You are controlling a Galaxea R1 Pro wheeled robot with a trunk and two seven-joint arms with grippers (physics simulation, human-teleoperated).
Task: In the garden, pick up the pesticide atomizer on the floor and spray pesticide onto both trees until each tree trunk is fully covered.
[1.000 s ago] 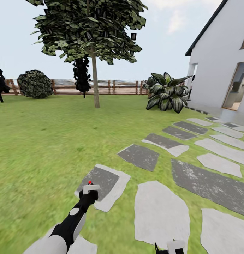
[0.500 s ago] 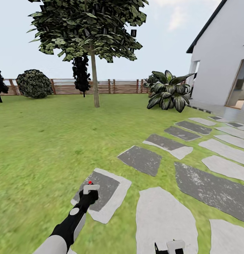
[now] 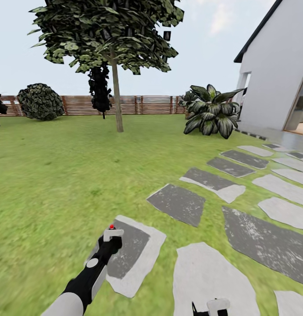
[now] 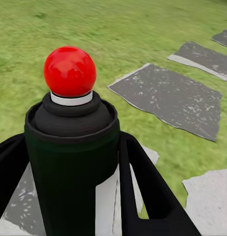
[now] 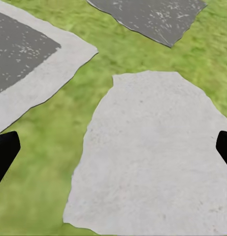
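One step looks done: the pesticide atomizer (image 4: 69, 147) is clamped upright between the left gripper (image 3: 112, 237) jaws, the right gripper (image 5: 113, 147) jaws gape empty, and the tree trunk (image 3: 117, 98), far off at twelve o'clock, is judged unsprayed.

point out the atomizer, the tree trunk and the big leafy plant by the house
atomizer (image 4: 70, 162), left wrist view, dark body below the red cap
tree trunk (image 3: 117, 101), head view, mid trunk
leafy plant (image 3: 210, 115), head view, centre leaves

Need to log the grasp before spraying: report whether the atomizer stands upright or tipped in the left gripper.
Upright. In the left wrist view the pesticide atomizer stands between the left gripper's dark fingers, red nozzle ball on top.
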